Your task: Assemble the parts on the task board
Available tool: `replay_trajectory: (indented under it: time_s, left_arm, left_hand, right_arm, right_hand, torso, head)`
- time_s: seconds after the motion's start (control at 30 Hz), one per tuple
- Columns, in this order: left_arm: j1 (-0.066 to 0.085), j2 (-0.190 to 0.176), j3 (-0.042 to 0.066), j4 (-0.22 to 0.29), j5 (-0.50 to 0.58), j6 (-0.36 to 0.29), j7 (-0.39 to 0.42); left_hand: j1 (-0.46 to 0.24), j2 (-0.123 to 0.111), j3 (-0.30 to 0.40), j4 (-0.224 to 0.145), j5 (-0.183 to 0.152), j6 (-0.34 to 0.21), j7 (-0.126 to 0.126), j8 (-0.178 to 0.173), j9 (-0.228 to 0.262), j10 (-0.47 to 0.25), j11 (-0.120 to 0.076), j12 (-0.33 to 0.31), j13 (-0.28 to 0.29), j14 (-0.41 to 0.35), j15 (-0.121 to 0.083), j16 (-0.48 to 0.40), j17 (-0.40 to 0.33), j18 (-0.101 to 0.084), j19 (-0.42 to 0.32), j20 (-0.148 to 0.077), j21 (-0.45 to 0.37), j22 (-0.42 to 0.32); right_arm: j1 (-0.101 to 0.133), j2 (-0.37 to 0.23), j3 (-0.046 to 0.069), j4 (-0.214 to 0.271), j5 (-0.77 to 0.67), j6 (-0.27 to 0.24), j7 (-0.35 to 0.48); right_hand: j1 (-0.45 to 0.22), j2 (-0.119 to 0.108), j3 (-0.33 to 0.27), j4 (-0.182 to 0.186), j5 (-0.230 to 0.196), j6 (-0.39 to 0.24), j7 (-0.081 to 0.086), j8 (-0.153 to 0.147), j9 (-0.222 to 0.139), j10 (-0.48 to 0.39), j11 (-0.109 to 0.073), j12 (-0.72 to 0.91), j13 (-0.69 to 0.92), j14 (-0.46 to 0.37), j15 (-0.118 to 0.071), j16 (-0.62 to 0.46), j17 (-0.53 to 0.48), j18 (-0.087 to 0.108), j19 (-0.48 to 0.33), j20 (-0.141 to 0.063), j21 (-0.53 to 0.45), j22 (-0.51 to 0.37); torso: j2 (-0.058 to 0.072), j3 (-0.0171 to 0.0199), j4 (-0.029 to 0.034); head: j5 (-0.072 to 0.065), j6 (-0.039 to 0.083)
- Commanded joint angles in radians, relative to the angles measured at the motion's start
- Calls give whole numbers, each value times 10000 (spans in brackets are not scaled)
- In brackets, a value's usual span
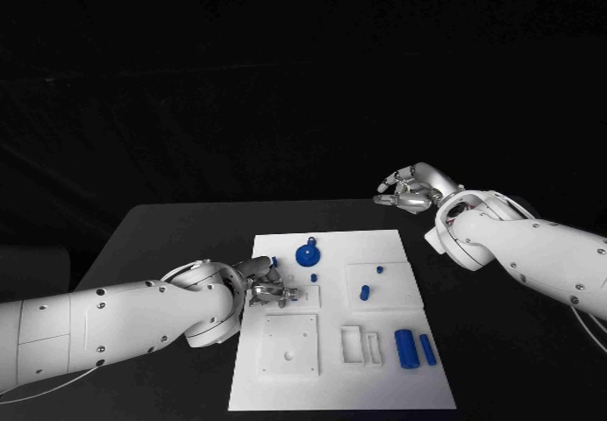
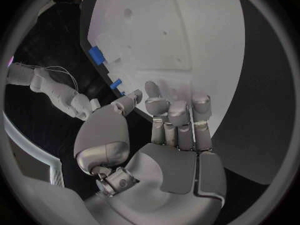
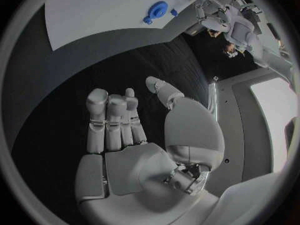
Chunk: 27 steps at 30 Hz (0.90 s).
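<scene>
The left robot hand (image 1: 263, 289) hovered over the left edge of the flat white plastic task board (image 1: 337, 395), at about its middle. In the left wrist view its fingers (image 2: 178, 116) were bent and a little apart, and nothing lay in the palm, but I judge it was at work at the small white plate. Its place so near the board suggests that this arm was doing the work.

The right robot hand (image 1: 412, 189) was held up beyond the far right corner of the board, well apart from every part. Its fingers (image 3: 107, 116) were loosely extended side by side and it carried nothing. I think it was parked there so as not to block the work or the camera.

On the board, the round blue plastic disc with a small tab (image 1: 308, 255) lay near the far edge, just beyond the left robot hand. Some small blue pegs (image 1: 363, 292) lay on the raised square plate at the board's right side. A thick blue cylinder (image 1: 405, 348) and a thinner blue rod (image 1: 428, 350) lay side by side near the right edge, closer to the robot. No part seemed to be mounted yet, so the assembly probably stood at its beginning. The board rested on the black bench (image 1: 165, 237).
</scene>
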Motion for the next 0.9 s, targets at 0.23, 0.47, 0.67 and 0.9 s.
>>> replay_trajectory:
  time_s: [0.23, 0.47, 0.67, 0.9]
  left_arm:
    - [34, -110, 370, 105, 1264, -165, 554]
    - [106, -101, 620, -133, 2007, -210, 778]
    - [228, -13, 726, -704, 2018, 457, 498]
    - [377, 145, 765, -1443, 2062, 1318, 202]
  left_hand:
    - [506, -251, -243, 1, -40, -920, 365, -811, -372, -360, 396, -1018, -540, -454, -36, -874, -572, 62, -355, -1123, -460, -184]
    - [707, -285, -488, -111, -48, -1580, 585, -1467, -680, -441, 569, -1255, -595, -513, 20, -1025, -717, 17, -415, -1093, -585, -252]
    - [788, -199, -479, -87, -35, -1617, 612, -1577, -743, -470, 593, -1300, -582, -531, 42, -1053, -754, 7, -421, -1092, -634, -281]
    - [1240, 274, -410, -410, 22, -2097, 807, -1986, -924, -764, 776, -1528, -596, -788, 216, -1217, -889, -117, -636, -1012, -844, -332]
  right_arm:
    - [-54, 1, 4, -62, 51, 106, 82]
    - [-69, 24, 4, -109, 64, 128, 80]
    - [-73, 15, 4, -113, 69, 155, 77]
    - [-76, 7, 4, -125, 74, 174, 78]
  right_hand:
    - [-41, 61, -81, 1, 68, -7, 98, -20, 12, -77, -19, -11, -14, 17, -59, -57, 10, 850, -15, -17, -50, 17]
    - [-44, 64, -84, 1, 73, -12, 99, -24, 12, -78, -18, -10, -16, 17, -59, -58, 11, 850, -15, -17, -52, 18]
    - [-47, 67, -86, 0, 76, -15, 99, -26, 13, -78, -18, -8, -18, 18, -59, -59, 12, 850, -14, -17, -53, 19]
    - [-49, 72, -88, -1, 82, -19, 99, -29, 13, -79, -18, -7, -20, 18, -59, -60, 13, 850, -14, -17, -55, 20]
  torso:
    - [-11, -4, 8]
    - [5, 9, 0]
    - [14, 13, -12]
    - [14, 10, 7]
  head:
    - [-31, 120]
    - [-36, 200]
    - [-35, 250]
    - [-39, 269]
